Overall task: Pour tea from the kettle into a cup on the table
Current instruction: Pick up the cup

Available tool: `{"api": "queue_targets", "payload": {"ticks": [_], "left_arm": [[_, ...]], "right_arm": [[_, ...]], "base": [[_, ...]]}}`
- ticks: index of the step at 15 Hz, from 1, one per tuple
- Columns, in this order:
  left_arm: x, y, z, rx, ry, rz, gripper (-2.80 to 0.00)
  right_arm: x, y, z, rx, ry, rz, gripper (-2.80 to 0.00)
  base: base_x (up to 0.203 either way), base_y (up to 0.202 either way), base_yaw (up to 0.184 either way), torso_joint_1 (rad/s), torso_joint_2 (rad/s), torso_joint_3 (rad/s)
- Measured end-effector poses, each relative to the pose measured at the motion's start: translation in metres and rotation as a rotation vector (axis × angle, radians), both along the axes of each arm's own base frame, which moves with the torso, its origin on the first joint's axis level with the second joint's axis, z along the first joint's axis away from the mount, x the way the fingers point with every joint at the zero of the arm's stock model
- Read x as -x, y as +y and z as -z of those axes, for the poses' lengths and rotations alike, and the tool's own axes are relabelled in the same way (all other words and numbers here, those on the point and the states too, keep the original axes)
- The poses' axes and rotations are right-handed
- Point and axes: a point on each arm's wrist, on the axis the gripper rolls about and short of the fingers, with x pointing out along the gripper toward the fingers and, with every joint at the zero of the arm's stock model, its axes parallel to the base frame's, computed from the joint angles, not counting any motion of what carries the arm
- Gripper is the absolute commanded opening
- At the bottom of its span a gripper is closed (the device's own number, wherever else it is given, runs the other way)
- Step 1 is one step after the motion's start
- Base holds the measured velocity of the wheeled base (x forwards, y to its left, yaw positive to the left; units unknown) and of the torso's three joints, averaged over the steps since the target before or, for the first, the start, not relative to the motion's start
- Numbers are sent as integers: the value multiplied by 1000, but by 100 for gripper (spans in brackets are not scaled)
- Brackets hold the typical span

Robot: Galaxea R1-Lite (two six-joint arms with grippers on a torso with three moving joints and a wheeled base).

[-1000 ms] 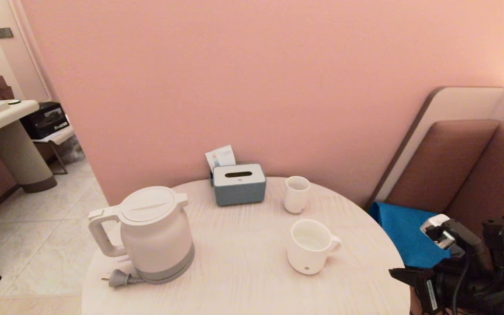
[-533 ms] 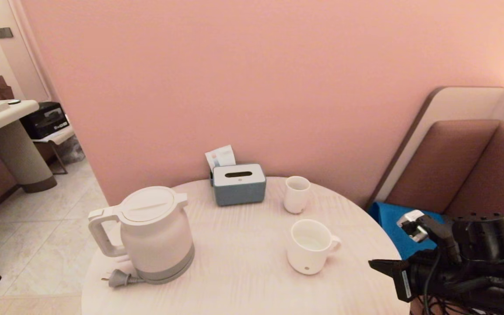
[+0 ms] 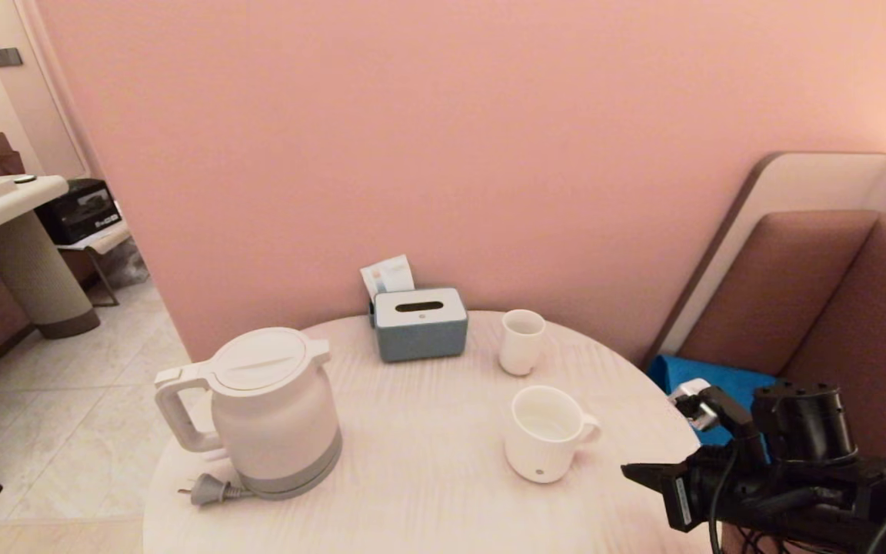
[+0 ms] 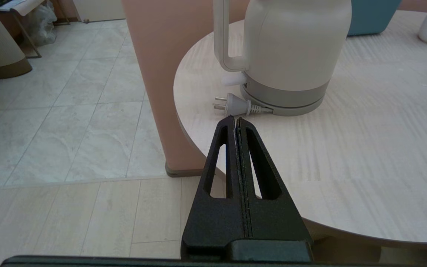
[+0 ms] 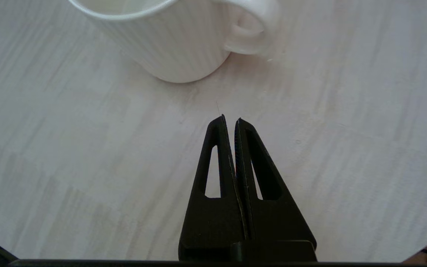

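Note:
The white kettle (image 3: 270, 412) stands on its grey base at the left of the round table (image 3: 428, 500), handle facing left; the left wrist view shows the kettle (image 4: 295, 44) too. The ribbed white cup (image 3: 544, 435) sits right of centre, empty, handle to the right. My right gripper (image 3: 627, 471) is shut with nothing in it, over the table's right edge, a short way right of the cup (image 5: 169, 40). My left gripper (image 4: 235, 118) is shut and empty, well above table height by the table's near-left edge, pointing at the kettle's base; the head view does not show it.
A grey plug (image 3: 208, 488) on a short cord lies by the kettle's base. A smaller handleless cup (image 3: 522, 341) and a grey-blue tissue box (image 3: 420, 323) stand at the back. A blue cloth (image 3: 720, 378) lies on the brown sofa (image 3: 835, 292) to the right.
My right arm has moved left from beside the sofa, so its gripper tip now reaches over the table's right edge, closer to the cup. Kettle and cups have not moved.

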Motion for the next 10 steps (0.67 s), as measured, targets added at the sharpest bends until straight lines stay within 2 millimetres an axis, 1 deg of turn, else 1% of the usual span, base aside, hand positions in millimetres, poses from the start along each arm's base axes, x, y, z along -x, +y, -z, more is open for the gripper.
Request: {"api": "queue_targets", "payload": {"ticks": [1, 2, 6, 10], "left_arm": [[0, 0, 0, 0, 0, 0, -280], [0, 0, 0, 0, 0, 0, -280], [0, 0, 0, 0, 0, 0, -280], [0, 0, 0, 0, 0, 0, -280]], "right_arm": [[-1, 0, 1, 0, 3, -1, -280], [-1, 0, 3, 3, 7, 1, 0], [-9, 2, 2, -21, -10, 36, 0], [-21, 3, 11, -1, -55, 77, 0]], "base": [[0, 0, 0, 0, 0, 0], [0, 0, 0, 0, 0, 0], [0, 0, 0, 0, 0, 0], [0, 0, 0, 0, 0, 0]]}}
